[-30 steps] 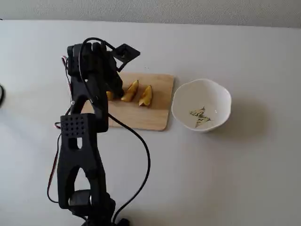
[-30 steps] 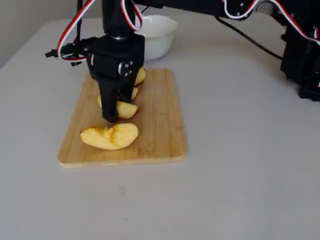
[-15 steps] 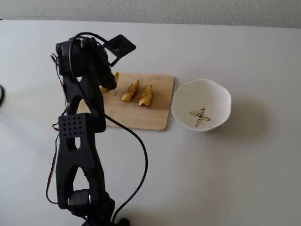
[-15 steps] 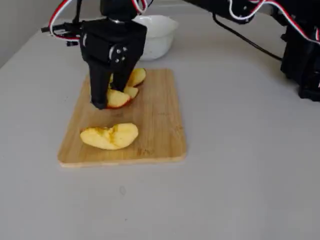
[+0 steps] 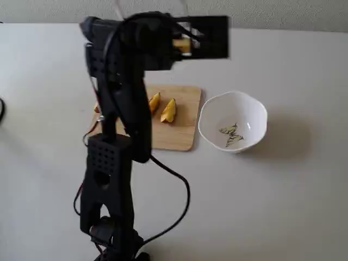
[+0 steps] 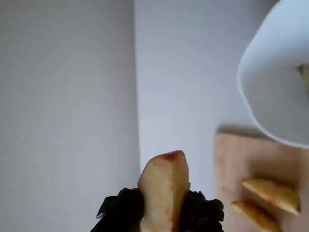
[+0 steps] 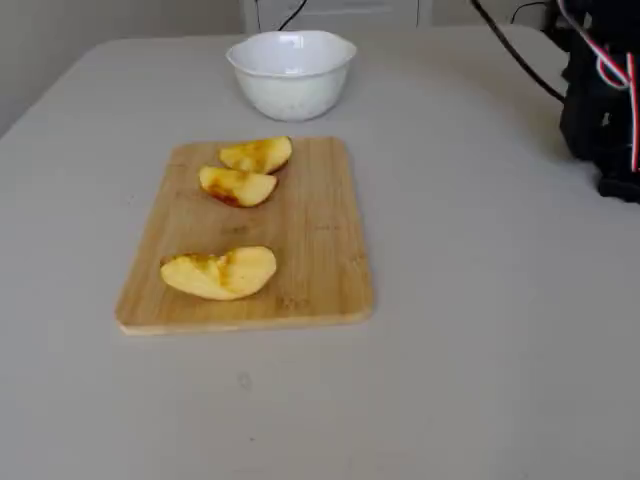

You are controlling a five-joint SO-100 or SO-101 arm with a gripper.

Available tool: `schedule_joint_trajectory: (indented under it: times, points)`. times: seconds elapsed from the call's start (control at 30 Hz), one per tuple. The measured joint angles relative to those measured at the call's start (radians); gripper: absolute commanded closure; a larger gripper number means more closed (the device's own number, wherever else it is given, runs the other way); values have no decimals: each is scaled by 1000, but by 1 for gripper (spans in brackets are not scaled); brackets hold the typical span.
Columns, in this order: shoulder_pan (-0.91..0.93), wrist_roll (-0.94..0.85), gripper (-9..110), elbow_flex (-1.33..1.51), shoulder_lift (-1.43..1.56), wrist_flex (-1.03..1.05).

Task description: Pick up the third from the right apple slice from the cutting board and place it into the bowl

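A: Pincer status?
B: We see the black pincer (image 6: pixel 161 215) clamped on the pale yellow apple slice (image 6: pixel 164 191), raised above the wooden cutting board (image 5: pixel 182 128) beside the white wavy-rimmed bowl (image 5: pixel 255 111).

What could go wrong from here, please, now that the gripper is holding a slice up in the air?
1. The apple slice sticks far out of the gripper, pinched only at its lower end, so it might slip and fall before reaching the bowl.

2. The bowl sits right beside the cutting board; a release made too early could drop the slice onto the board or table instead.

3. A low approach might nudge the bowl's wavy rim.
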Motion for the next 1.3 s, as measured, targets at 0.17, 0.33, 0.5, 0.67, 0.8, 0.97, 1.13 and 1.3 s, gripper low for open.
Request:
schedule_joint_trajectory:
  times: [0.17,0.33,0.5,0.67,0.8,0.97,1.13,1.3]
  points:
    - [121,-5,101,69,8,0]
    - [172,-15,101,178,8,0]
    - [201,-38,101,202,-25,0]
    - [206,-60,101,204,-89,0]
    - [198,-64,101,204,-133,0]
    - [183,-66,101,204,-213,0]
    - [176,-66,100,204,-276,0]
    - [176,-66,81,204,-282,0]
